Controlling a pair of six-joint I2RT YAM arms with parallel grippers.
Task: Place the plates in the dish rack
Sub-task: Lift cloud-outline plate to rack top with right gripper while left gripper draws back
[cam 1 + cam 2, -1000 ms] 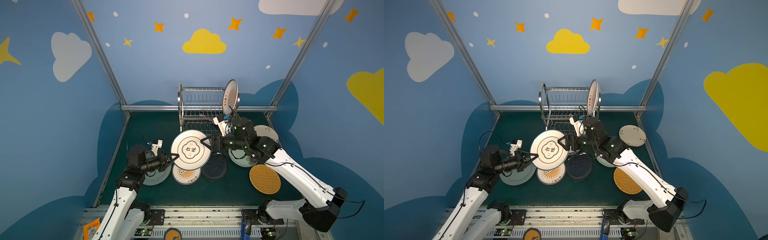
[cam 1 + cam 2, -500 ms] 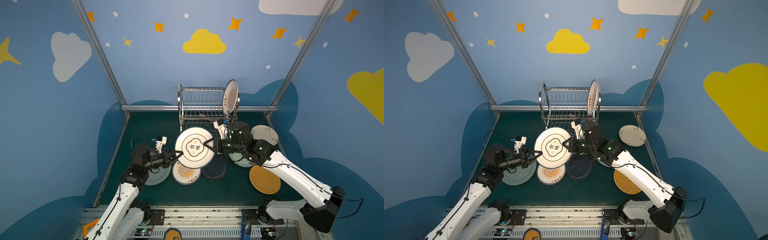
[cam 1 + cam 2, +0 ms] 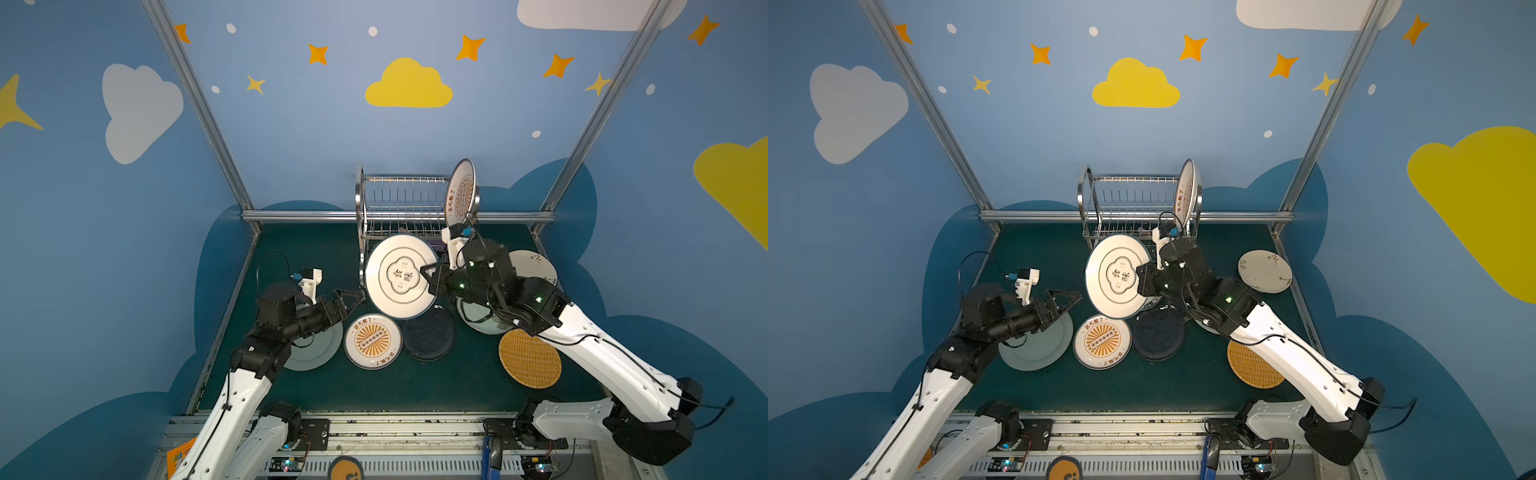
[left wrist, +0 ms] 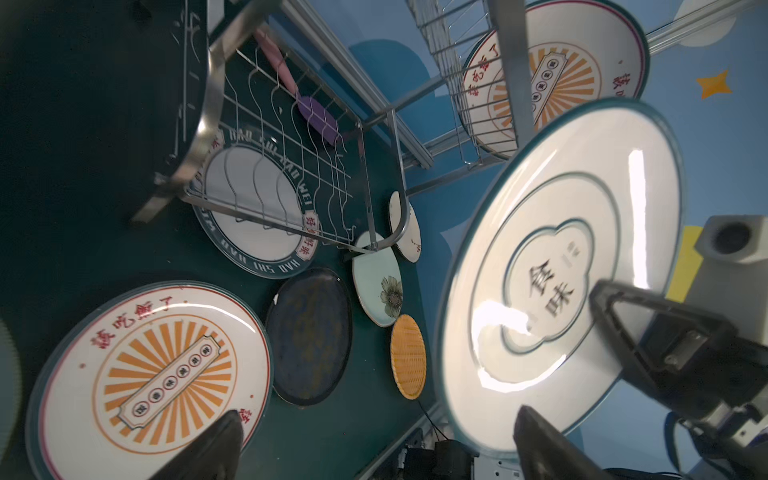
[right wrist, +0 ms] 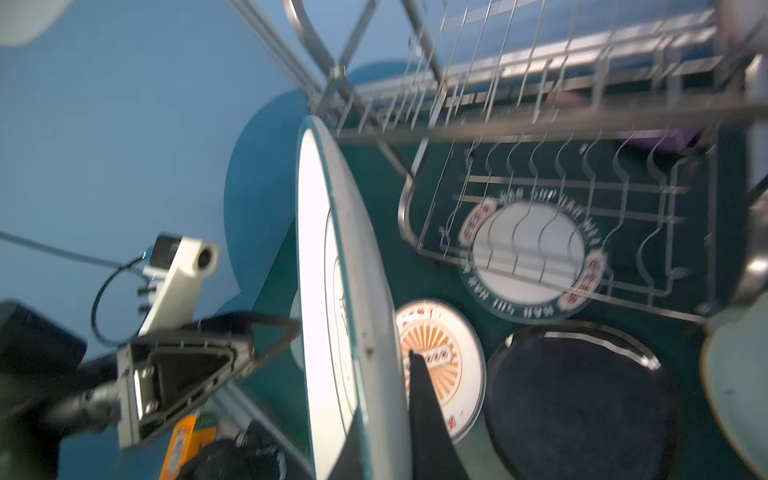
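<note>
My right gripper [image 3: 428,272] [image 5: 386,399] is shut on the right rim of a white plate with a dark emblem [image 3: 401,274] [image 3: 1119,274], held on edge in front of the dish rack [image 3: 401,208] [image 3: 1129,203]. Just left of it, my left gripper [image 3: 353,299] [image 4: 378,415] stands open, clear of the rim. A sunburst plate [image 3: 461,193] stands in the upper tier's right end. On the mat lie a sunburst plate [image 3: 372,340], navy plate [image 3: 428,334], woven tan plate [image 3: 530,358], pale green plate [image 3: 316,349] and cream floral plate [image 3: 536,266].
A plate with a lettered rim [image 4: 253,208] lies on the mat under the rack's lower tier. A pink and purple utensil [image 4: 316,116] rests in that tier. A metal rail [image 3: 299,216] and slanted posts bound the back of the green mat.
The emblem plate passed from left gripper to right: the right one shut on its right rim, then the left one opened and let go. The plate rose toward the rack.
</note>
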